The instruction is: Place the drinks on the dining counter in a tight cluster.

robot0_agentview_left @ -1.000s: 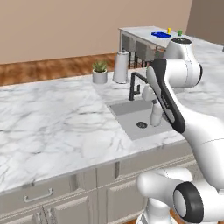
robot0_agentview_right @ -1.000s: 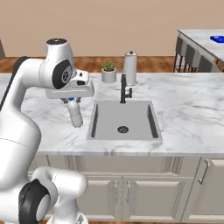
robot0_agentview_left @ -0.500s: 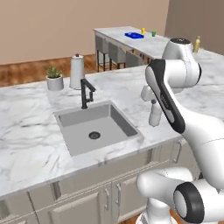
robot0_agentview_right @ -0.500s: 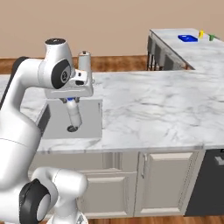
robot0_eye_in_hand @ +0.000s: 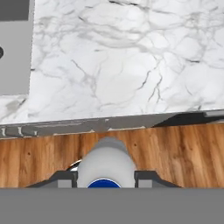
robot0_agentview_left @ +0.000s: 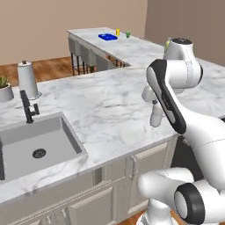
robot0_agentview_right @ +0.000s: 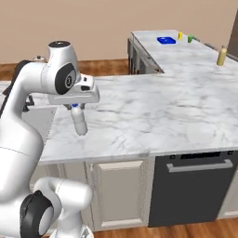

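Whole scene slid leftward in both base views since the earlier frames, showing a base that drove to the right along the kitchen surface (robot0_agentview_left: 110,110); sink (robot0_agentview_left: 35,145) now at the far left of the left base view, where it sat centre frame before. Same clear bottle with blue cap (robot0_agentview_right: 79,120) carried throughout, hanging upright beneath the tool (robot0_agentview_right: 76,108) above the wooden floor, just in front of the marble's front edge. Tool clamped on the bottle's neck just under the cap, fingers (robot0_eye_in_hand: 61,178) pressing each side in the hand view, with the bottle (robot0_eye_in_hand: 106,164) seen from above, wooden floor (robot0_eye_in_hand: 175,153) below it and the marble edge beyond. Same bottle (robot0_agentview_left: 157,115) pale and partly hidden by the white arm in the left base view.

Long dining surface (robot0_agentview_right: 195,53) stretching away at the right of the right base view, joined at a corner to the marble run beyond the tool. Yellow juice bottle (robot0_agentview_right: 222,56) standing upright on it near the right edge, well apart from the held bottle. Farther along, a blue tray (robot0_agentview_right: 166,40), a small yellow cup (robot0_agentview_right: 180,36) and a small green cup (robot0_agentview_right: 190,38), close together. Grey stools (robot0_agentview_left: 85,55) tucked under the overhang. Paper towel roll (robot0_agentview_left: 27,80) and black tap (robot0_agentview_left: 27,107) beside the sink; potted plant (robot0_agentview_left: 4,88) at the left border.
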